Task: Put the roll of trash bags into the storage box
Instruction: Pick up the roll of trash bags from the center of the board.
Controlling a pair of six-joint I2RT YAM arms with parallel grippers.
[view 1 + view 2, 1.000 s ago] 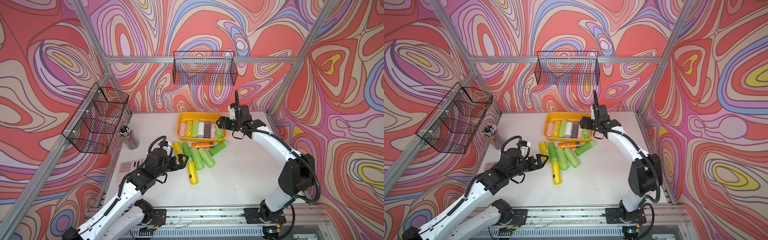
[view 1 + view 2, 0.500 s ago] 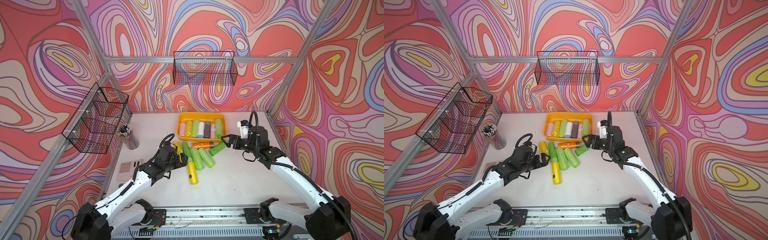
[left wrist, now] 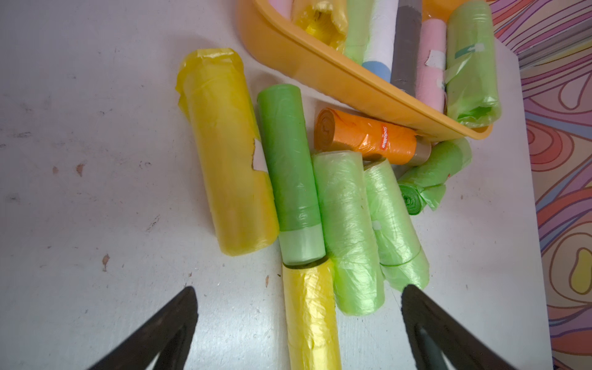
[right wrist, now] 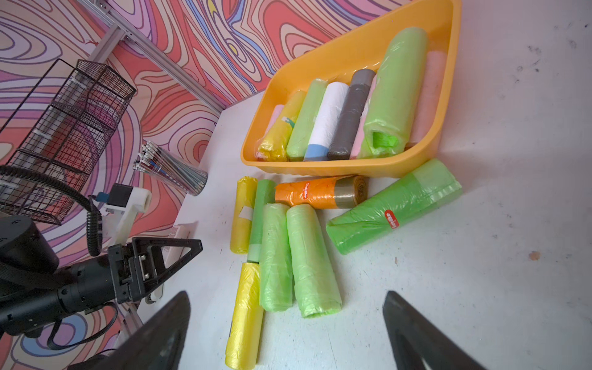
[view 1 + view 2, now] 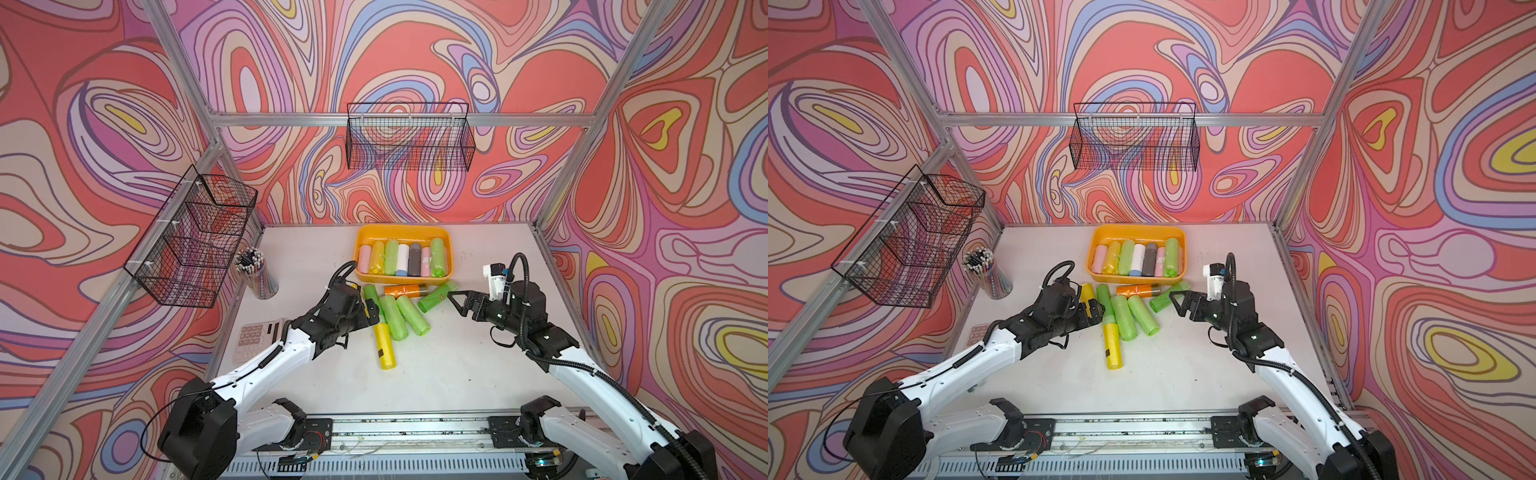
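Seven loose rolls (image 5: 397,316) lie in a cluster on the worktop (image 5: 457,374), just on the near side of the storage box (image 5: 401,227). The box sits at the middle of the far edge and already holds a row of rolls laid side by side. Both tools stand wide open and hold nothing. The left tool (image 3: 298,288) hovers at the cluster's left side, and the right tool (image 5: 455,300) hangs off its right side, pointed at it.

The coming move probably turns on the left tool and the lower yellow roll (image 3: 310,320). In the left wrist view this roll runs straight out from between the two fingers (image 3: 166,330). Its long axis therefore lies along the tool's reach, with the jaws set across it, so closing from this heading would pinch its sides, not its ends. Its far end butts against the slim dark-green roll (image 3: 288,160), and a pale green roll (image 3: 349,230) lies against its right flank. In both top views it lies near-to-far and is the roll closest to the near edge. The box is straight beyond it, past the rest of the cluster. The left arm looks the nearer one for this roll. How high the tool sits above it cannot be told.

The right tool's closest candidate is the labelled green roll (image 4: 394,208). It lies diagonally, with its far end beside the box's near right corner. It lies ahead of that tool, with its axis closer to the jaws' closing line than across it, so a wrist turn would likely be needed first.
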